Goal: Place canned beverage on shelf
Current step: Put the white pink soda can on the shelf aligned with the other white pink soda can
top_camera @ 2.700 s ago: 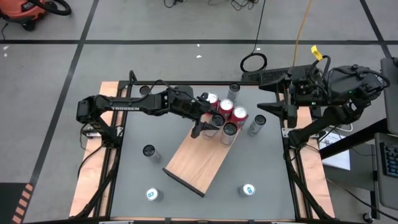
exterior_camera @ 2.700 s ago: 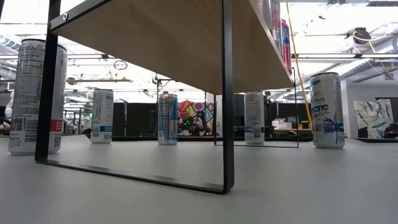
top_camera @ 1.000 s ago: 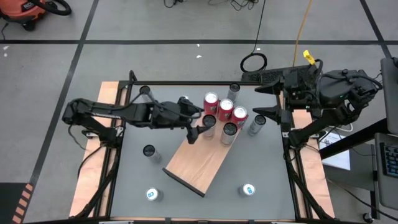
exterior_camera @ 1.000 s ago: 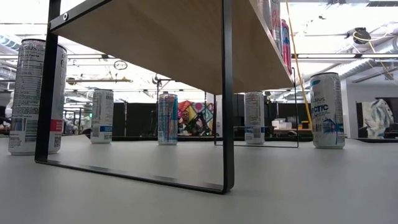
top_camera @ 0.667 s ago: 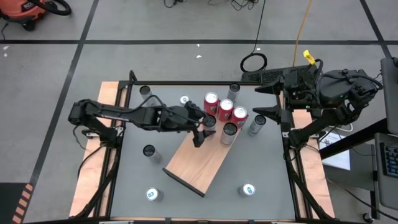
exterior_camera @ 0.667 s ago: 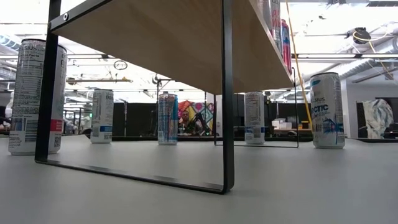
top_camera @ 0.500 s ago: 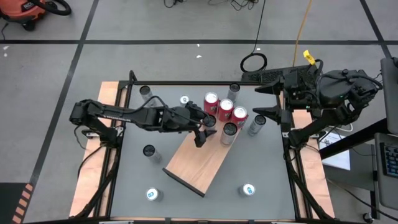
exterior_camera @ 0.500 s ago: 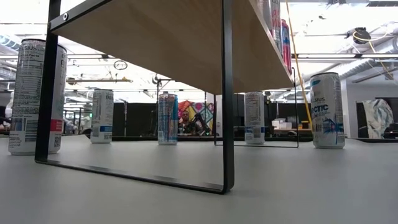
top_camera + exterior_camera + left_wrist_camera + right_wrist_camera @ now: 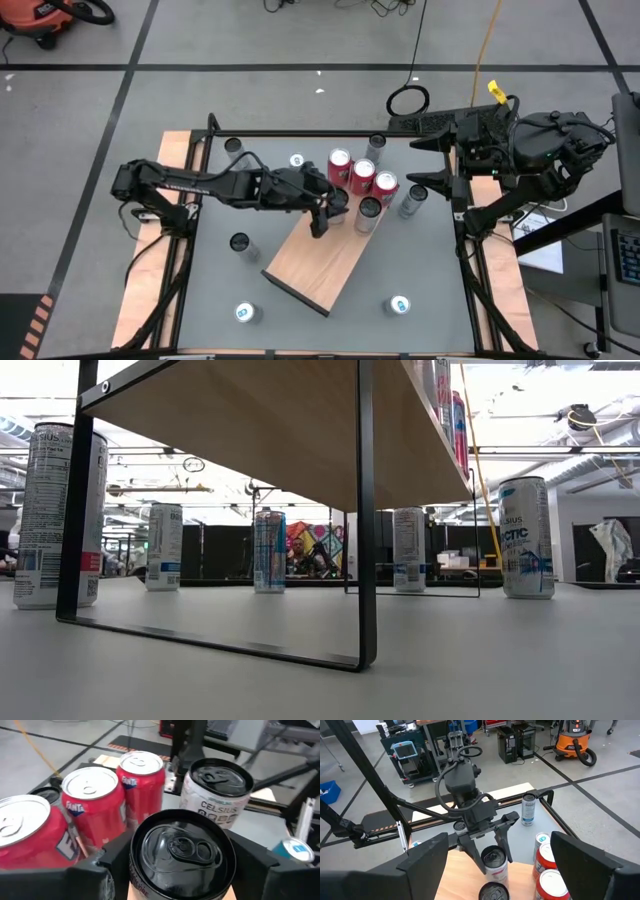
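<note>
Your left gripper (image 9: 330, 208) reaches over the far end of the shelf (image 9: 315, 260) and sits around a black-topped can (image 9: 182, 851), one side on each flank. You cannot tell whether it has clamped on the can or only brackets it. That can stands upright on the wooden board, just beside three red Fanta cans (image 9: 92, 800) and a white Celsius can (image 9: 215, 787).

The shelf lies at an angle on your grey counter (image 9: 420, 260), with more cans standing loose around it. Beyond is grey floor crossed by black tape lines, with an orange vacuum (image 9: 45, 18) in one corner.

Your right gripper (image 9: 428, 163) waits at the counter's right edge, spread wide and empty.
</note>
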Robot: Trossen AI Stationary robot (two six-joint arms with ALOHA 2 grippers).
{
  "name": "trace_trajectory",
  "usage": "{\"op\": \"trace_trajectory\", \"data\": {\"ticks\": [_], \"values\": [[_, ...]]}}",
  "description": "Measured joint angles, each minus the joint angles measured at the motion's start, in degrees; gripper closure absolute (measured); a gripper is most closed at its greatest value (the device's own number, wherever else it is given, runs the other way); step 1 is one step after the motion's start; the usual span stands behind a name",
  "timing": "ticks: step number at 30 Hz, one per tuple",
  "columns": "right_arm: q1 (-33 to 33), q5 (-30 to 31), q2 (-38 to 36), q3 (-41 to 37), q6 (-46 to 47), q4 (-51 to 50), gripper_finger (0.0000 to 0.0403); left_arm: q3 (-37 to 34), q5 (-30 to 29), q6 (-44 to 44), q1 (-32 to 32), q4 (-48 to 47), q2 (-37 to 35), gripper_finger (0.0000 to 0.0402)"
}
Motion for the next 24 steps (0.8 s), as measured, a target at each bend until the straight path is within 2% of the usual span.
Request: {"op": "trace_trajectory", "data": {"ticks": [5,14,19,24], "values": [[0.00,0.00,0.00,0.00,0.97,-0.02,0.0078,2.75,8.78,6.04,2.07,0.25,-0.04,0.0145],[0.00,-0.02,0.00,0.00,3.14,-0.02,0.0078,4.12,29.67,15.29,8.95,-0.94,-0.09,0.0138],[0.00,-0.02,0.00,0.00,4.43,-0.02,0.0078,4.13,34.95,19.87,11.77,-1.77,-0.07,0.0137],[0.00,-0.02,0.00,0.00,4.46,-0.02,0.0078,4.17,35.79,20.82,12.74,-1.69,0.12,0.0136]]}}
